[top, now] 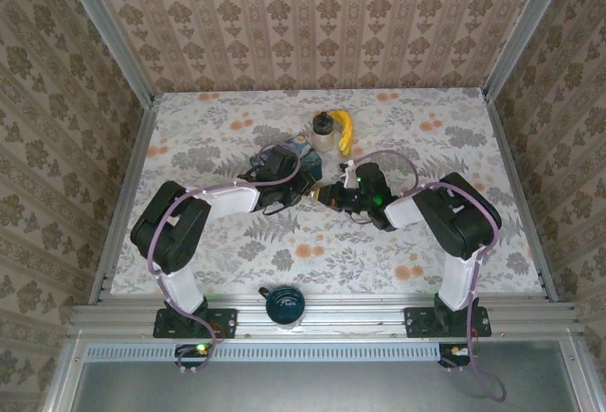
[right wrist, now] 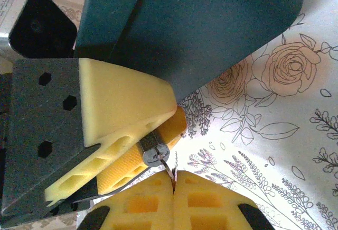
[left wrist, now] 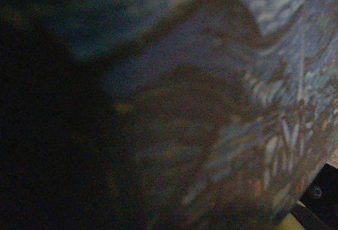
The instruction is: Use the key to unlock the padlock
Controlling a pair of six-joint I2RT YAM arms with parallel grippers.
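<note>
A table (top: 426, 241) covered in a pale floral cloth stands inside a booth with patterned wallpaper walls. Near its middle sits a blue tin box painted with swirling brushstrokes (top: 301, 150), and both robot arms reach in to meet just in front of it.

The left gripper (top: 308, 185) comes at the tin box from the left. Seen from the right wrist, its yellow foam fingers (right wrist: 121, 108) lie against the dark teal side of the tin box (right wrist: 211, 24). The left gripper (right wrist: 168, 118) is closed around a tiny dark grey padlock (right wrist: 154, 154), which peeks out between the two fingers just below the box's edge. From the left wrist, the painted surface of the tin box (left wrist: 211, 108) is very close and blurred, blue with brownish swirls.

The right gripper (top: 331, 194) approaches from the right, tip to tip with the left one. Its yellow fingers are pressed tightly together (right wrist: 173, 190), pinching a thin silver metal key (right wrist: 169, 172). The key's exposed end reaches up to the face of the padlock. Whether it sits inside the keyhole is too small to tell.

Just beside the tin box, on its far right side, stands a clear glass jar with a dark lid (top: 325, 132). A curved yellow banana-shaped object (top: 347, 131) rests right of the jar. Well in front of the tin box, a round dark teal cup (top: 284, 305) sits between the two arm bases at the table's near edge.
</note>
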